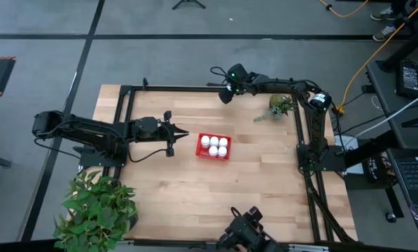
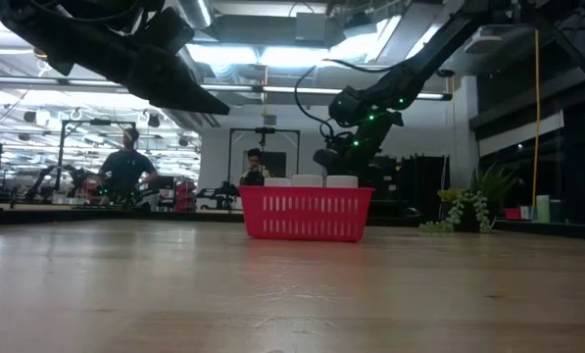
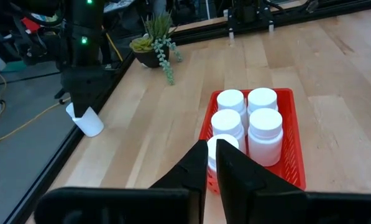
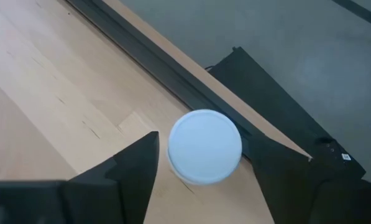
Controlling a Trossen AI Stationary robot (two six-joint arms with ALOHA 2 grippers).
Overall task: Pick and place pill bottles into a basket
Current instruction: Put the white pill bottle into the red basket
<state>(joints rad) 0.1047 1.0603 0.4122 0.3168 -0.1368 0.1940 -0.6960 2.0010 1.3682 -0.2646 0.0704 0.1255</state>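
Bare wooden tabletop fills the low view's foreground, and beyond it, near the middle of the board, sits the red basket with white caps showing above its rim. From above, five pill bottles stand upright inside that basket, packed close together; the left wrist view shows the same five, four in two rows and a fifth partly hidden behind that arm's fingers.

Just beside the basket, on its left flank in the high view, hovers the left tool, fingers drawn narrow with only a slit between them and nothing in it. It looks to be idle, or waiting.

Well beyond the basket, at the far edge of the tabletop by the black frame rail, the right tool hangs over the sixth bottle. Its wrist view looks straight down on the round white cap, which sits between the two spread fingers; the jaws stand wide and I cannot tell whether either pad touches the bottle yet. The left wrist view shows this bottle standing at the very edge of the board under that arm, far from the basket. A small potted succulent sits off to one side of it.

By my reading, five of six are placed; the last needs gripping, carrying and dropping in.
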